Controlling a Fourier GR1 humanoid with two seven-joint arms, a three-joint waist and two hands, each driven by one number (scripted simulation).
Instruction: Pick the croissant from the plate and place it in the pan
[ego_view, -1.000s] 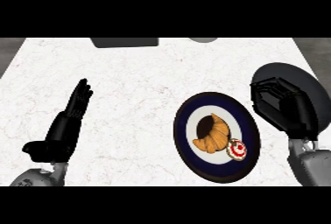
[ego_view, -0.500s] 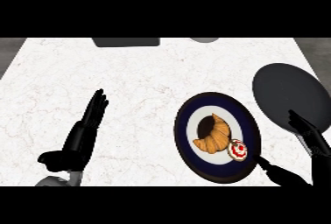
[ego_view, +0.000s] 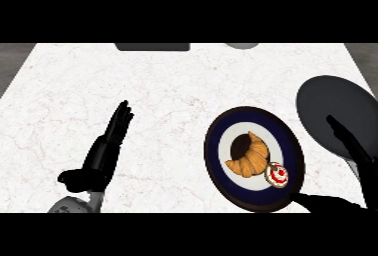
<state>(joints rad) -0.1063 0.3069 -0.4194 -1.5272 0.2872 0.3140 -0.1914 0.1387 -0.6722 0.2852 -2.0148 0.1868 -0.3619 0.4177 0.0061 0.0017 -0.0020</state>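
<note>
Since a second ago our right robot hand (ego_view: 351, 145) has come off the pan (ego_view: 336, 112) and dropped back toward the near right corner of the table (ego_view: 162, 85). Its fingers are now straight and spread, the thumb reaching over the plate's near right rim, and it holds nothing. Our left robot hand (ego_view: 103, 150) has moved to the right; it rests open near the near left part of the table, fingers pointing away from us, also holding nothing.

Nothing on the table has moved. We see the croissant (ego_view: 251, 157) lying on the white centre of the dark-rimmed plate (ego_view: 215, 150), curved round a dark round patch we cannot identify. A small red-and-white pastry (ego_view: 277, 175) sits just beside its outer curve, toward the plate's near right rim. The pan lies just beyond the plate's right edge, at the right side of the table.

We judge the croissant to be light, soft and flaky, so it will crush or shed crumbs if squeezed at its thin horns. We would take it across the thick middle of the arc, fingers on the outer curve and thumb on the inner side, keeping away from the small pastry. The carry to the pan is short, so a low lift should do.
</note>
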